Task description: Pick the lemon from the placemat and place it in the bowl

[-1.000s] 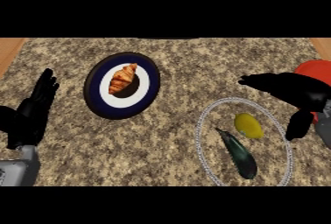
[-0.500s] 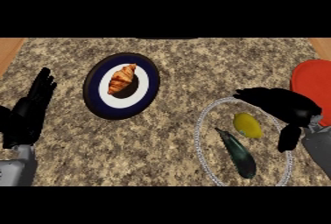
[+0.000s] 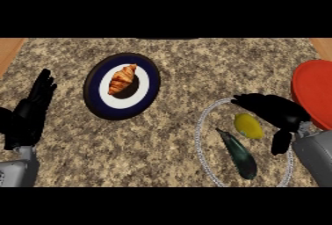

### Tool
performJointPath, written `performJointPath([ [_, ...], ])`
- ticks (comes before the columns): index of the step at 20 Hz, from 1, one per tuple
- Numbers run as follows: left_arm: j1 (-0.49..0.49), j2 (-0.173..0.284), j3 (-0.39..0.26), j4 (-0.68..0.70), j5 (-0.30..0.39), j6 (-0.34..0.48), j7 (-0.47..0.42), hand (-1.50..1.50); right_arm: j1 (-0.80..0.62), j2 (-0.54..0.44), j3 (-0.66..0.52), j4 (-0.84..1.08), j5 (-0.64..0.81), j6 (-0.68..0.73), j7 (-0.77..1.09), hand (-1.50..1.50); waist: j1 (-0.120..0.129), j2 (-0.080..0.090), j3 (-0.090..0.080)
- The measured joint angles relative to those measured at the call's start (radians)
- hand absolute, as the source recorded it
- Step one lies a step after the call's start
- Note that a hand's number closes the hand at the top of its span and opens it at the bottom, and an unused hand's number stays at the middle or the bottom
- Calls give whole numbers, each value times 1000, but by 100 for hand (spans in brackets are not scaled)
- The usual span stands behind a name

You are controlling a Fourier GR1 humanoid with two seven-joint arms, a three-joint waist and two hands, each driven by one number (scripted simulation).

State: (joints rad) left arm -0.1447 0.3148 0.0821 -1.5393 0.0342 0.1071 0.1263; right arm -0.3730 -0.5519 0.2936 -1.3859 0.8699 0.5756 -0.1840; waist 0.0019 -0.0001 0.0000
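A yellow lemon [image 3: 247,125] lies on a round see-through placemat with a pale rim [image 3: 201,145] at the lower right of the counter. A dark green eggplant [image 3: 237,154] lies beside the lemon on the same mat. My right hand [image 3: 276,112] hovers over the mat's upper right, fingers spread and open, just right of and above the lemon, with its thumb hanging down by the lemon's right side. A red bowl [image 3: 314,94] shows at the right edge, partly cut off. My left hand [image 3: 29,115] rests open at the left edge, fingers up.
A dark blue plate [image 3: 97,105] with a white centre holds a croissant [image 3: 122,79] at the upper middle-left. The counter's top is speckled granite, with wooden strips at both far upper corners.
My right hand has moved down and left from near the bowl to over the placemat, closing in on the lemon. More of the red bowl now shows. The left hand has stayed put.
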Motion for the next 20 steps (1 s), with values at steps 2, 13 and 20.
performJointPath([
  [2, -7, -15, -2, 6, -14, 1, -2, 0, 2, 12, -13, -6, 22, 11, -2, -150, 0, 0, 0],
  [13, -21, -29, 29, 2, -28, -32, 7, 0, -56, 126, -11, 140, 114, 4, -71, 150, 3, -2, -2],
  [20, -4, -48, 38, -20, -46, -39, 16, 0, -94, 174, -43, 241, 161, -60, -150, 150, 4, -3, -4],
])
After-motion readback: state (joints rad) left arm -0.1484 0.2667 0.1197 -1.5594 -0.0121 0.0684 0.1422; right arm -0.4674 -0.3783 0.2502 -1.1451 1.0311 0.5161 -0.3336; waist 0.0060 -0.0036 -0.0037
